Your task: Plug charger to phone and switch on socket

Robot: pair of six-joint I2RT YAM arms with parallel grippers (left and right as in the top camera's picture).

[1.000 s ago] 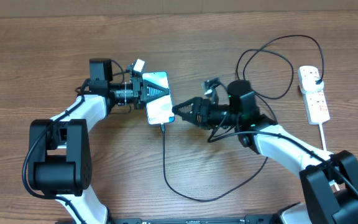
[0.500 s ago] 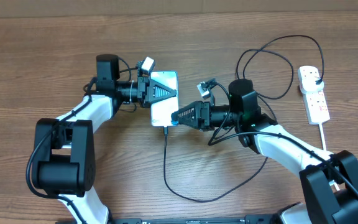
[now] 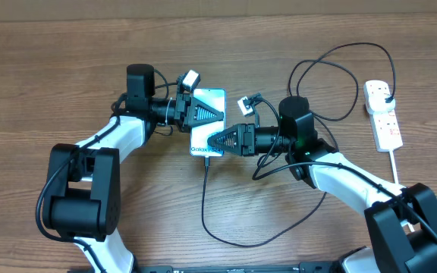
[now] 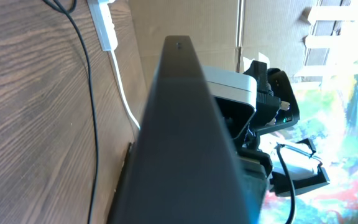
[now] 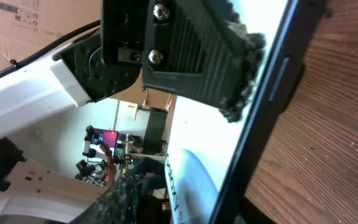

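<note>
While the phone (image 3: 215,101) is held up above the middle of the surface (image 3: 51,61), its long side runs from near to far, and the left fingers (image 3: 202,114) come in from the left and are closed tight on it. The right fingers (image 3: 222,141) reach in from the right and sit over the near half of the phone. I cannot tell if they are pinching it or just resting close. The charger (image 3: 203,197) is a thin black line. One end meets the near short edge of the phone, so it looks plugged in there. From that edge it runs toward the near side, loops round to the right, and goes up to the far end of the socket (image 3: 383,114). The socket lies at the far right of the surface, well apart from the phone and from both sets of fingers. Its long side also runs from near to far. I think the job left is to press the switch on the socket. The switches are too small to see if they are on or off. The right arm (image 3: 340,171) is on the same side as the socket, so it is the nearer one. Its fingers point left, away from the socket, so they would need to let go, turn and travel right.
</note>
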